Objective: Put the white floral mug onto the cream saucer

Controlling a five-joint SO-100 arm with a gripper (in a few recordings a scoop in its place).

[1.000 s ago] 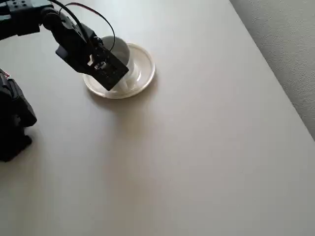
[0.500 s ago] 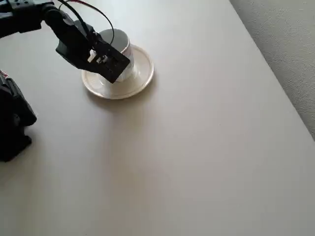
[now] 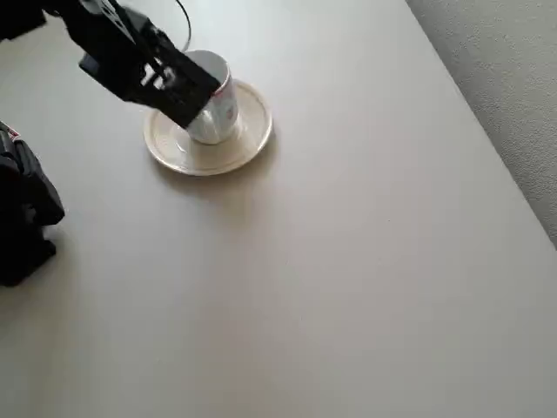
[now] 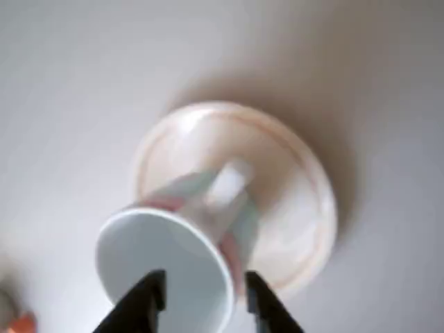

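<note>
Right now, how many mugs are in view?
1. The white floral mug stands on the cream saucer, toward its upper-left part in the overhead view, partly under the claw. No other mug is visible.

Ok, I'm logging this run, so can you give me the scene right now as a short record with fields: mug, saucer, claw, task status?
mug: small white ceramic floral mug, upright on the saucer, off-centre toward its far-left rim in the overhead view
saucer: round glossy cream saucer, flat on the beige table
claw: black claw above the mug, fingers straddling its rim; blurred, so grip unclear
task status: mug appears placed on saucer; claw not yet away from the mug
</note>
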